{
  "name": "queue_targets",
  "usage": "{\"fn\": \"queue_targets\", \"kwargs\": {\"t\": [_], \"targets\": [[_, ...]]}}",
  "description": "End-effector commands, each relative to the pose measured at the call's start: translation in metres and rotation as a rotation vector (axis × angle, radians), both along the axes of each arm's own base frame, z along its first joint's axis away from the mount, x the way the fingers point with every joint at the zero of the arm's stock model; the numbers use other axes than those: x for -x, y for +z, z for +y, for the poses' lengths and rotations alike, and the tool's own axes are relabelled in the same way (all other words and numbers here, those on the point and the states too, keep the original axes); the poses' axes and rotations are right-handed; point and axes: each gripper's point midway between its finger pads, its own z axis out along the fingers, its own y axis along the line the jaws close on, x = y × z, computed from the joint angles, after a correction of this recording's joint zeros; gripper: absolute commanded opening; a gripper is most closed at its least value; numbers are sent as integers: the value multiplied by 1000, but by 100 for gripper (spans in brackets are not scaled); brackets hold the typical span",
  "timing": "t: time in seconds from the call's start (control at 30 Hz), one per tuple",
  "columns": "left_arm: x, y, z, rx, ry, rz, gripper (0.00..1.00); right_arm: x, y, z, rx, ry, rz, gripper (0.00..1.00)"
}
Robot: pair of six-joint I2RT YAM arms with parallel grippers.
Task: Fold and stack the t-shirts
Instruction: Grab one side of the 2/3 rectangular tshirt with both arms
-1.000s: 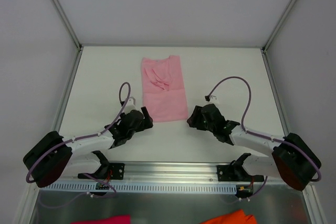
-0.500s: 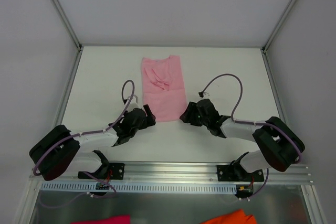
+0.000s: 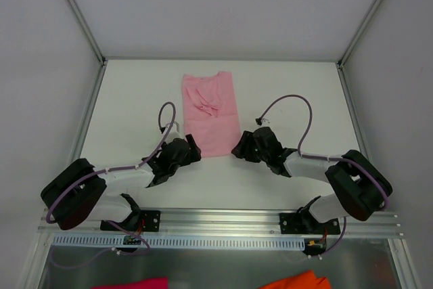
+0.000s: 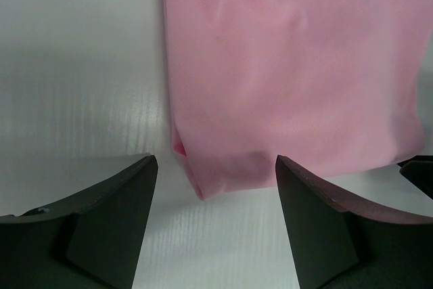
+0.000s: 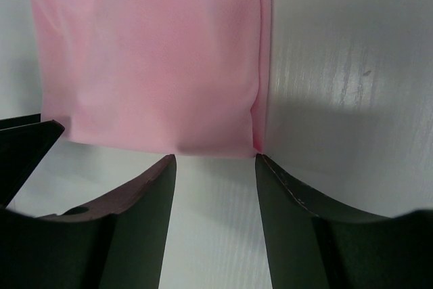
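Wrist views | t-shirt (image 4: 291, 79) hem corners just ahead of both jaws | jaws apart, empty

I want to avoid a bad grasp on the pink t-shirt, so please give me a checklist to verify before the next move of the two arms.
1. Left hand open: ok.
2. Right hand open: ok.
3. Near left corner of the light pink cloth t-shirt inside the left hand's opening: ok.
4. Near right corner inside the right hand's opening: ok, but very close to one finger.
5. T-shirt smooth on the white table: not ok, bunched folds in its far half.
6. Hands low enough to catch all layers: cannot tell.
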Motion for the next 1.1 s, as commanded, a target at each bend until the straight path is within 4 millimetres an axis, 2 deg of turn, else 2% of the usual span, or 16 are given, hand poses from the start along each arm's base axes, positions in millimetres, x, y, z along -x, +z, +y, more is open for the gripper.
{"fn": "queue_targets", "kwargs": {"t": [0.0,0.3,0.43,0.47,0.5,0.53,0.57,0.63,0.67,0.7,0.9,0.97,1.07], "targets": [[-3,1,-5,-2,-5,2,72,-8,0,-3,30,-13,-11,55],[-4,-4,-7,-13,-8,16,63,-9,-3,-2,41,-8,-10,54],[-4,-3,-7,-12,-7,16,51,-11,-4,0,37,-6,-8,43],[-3,-3,-6,-14,-6,17,43,-11,-5,0,35,-5,-7,36],[-3,-2,-5,-13,-4,15,41,-11,-5,1,34,-1,-6,31],[-3,-1,-5,-12,0,14,38,-11,-6,2,35,-1,-5,20],[-2,-2,-3,-15,8,20,27,-11,-6,3,30,6,-5,15],[-4,3,-2,-13,15,9,17,-11,-6,5,26,11,-1,2],[-3,2,-1,-22,16,13,7,-12,-6,6,23,10,-1,1],[-5,6,-2,-18,20,6,0,-12,-6,7,22,13,-1,1],[-6,10,-3,-30,19,17,0,-6,1,6,19,36,-16,1],[-5,11,-5,-22,10,19,0,-3,11,2,18,31,-47,1],[1,11,-3,-18,0,29,0,13,24,-2,55,33,-103,1]]}}
